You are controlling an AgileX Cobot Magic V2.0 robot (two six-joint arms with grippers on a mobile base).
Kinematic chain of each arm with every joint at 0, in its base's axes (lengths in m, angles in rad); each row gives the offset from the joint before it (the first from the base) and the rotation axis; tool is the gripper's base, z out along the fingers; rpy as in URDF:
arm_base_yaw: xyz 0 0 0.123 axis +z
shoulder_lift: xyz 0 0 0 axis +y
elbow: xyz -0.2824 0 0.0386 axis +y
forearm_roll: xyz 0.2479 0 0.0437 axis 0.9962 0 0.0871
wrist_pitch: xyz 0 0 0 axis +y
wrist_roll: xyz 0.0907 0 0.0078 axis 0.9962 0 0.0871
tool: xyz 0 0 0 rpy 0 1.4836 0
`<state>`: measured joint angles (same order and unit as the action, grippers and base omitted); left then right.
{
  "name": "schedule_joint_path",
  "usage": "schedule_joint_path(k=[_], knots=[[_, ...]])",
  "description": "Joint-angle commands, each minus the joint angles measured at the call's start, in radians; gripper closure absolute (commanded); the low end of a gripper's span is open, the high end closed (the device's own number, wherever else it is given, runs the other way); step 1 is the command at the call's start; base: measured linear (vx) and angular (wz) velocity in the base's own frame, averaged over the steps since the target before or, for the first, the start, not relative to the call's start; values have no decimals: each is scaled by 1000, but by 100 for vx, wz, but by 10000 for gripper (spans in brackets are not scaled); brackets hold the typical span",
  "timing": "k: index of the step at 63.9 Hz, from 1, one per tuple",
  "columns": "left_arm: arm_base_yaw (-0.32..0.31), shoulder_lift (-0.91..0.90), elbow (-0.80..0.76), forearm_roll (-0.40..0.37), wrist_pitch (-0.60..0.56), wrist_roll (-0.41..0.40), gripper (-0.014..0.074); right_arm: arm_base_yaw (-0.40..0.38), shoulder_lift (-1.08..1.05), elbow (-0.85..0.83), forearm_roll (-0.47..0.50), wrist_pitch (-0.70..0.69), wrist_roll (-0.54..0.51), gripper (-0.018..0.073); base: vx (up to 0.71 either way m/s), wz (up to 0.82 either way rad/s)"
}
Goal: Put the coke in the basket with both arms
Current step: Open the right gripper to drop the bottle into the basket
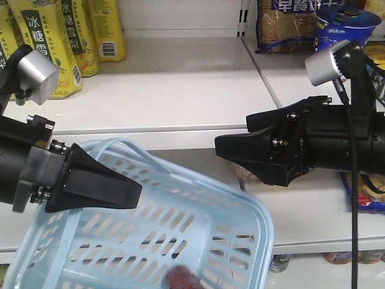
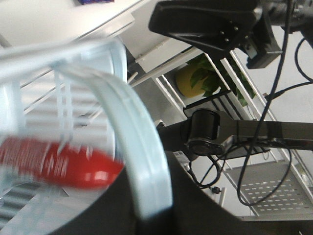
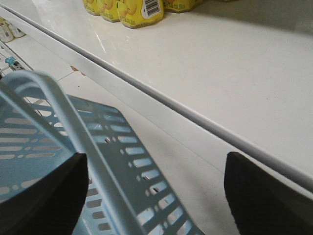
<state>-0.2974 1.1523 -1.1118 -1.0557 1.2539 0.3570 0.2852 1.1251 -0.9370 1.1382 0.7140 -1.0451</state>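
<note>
While the basket (image 1: 252, 217) hangs tilted in the front view, the coke (image 1: 180, 280) lies loose at its low end, a red blur. By my judgement, a swing or jolt could roll it hard against the side or tip it out. The left gripper (image 1: 137, 194) looks closed to a single wedge over the basket. The right gripper (image 1: 233, 133) hovers apart from the basket, in front of the shelf (image 1: 180, 90).

In the left wrist view the swing handle (image 2: 142, 147) runs down into the dark jaws, which appear clamped on it — a thin hold that might slip — with the coke behind it inside the basket.

In the right wrist view the fingers (image 3: 44, 196) stand wide apart, holding nothing. One sits just beside a basket handle — a possible snag.
</note>
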Motion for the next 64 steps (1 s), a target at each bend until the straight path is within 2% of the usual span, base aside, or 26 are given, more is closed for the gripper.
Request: schedule_joint_path(k=[1,10,16,18,20,30,35,40,49,64], knots=[[-4,-26,-34,-161,-10,5,604,-3,-60,-33,40,-22,13,27,0,0],[-4,-26,-34,-161,-10,5,603,-3,-159,-33,-17,-46,69,207,0,0],[-4,-26,-34,-161,-10,5,603,-3,-231,-33,-120,-51,115,426,0,0],[-4,-26,-34,-161,-10,5,603,-3,-257,-33,-174,-52,135,529,0,0],[-4,-26,-34,-161,-10,5,603,-3,-277,-33,-222,-49,157,578,0,0],[-4,-26,-34,-161,-10,5,603,-3,-403,-9,-470,-37,415,564,0,0],[-4,-26,-34,-161,-10,5,603,-3,-485,60,-598,-42,503,564,0,0],[-4,-26,-34,-161,-10,5,603,-3,-568,167,-676,-56,556,564,0,0],[-4,-26,-34,-161,-9,5,603,-3,-724,368,-727,-132,660,564,0,0],[-4,-26,-34,-161,-10,5,603,-3,-903,599,-727,-220,709,564,0,0]])
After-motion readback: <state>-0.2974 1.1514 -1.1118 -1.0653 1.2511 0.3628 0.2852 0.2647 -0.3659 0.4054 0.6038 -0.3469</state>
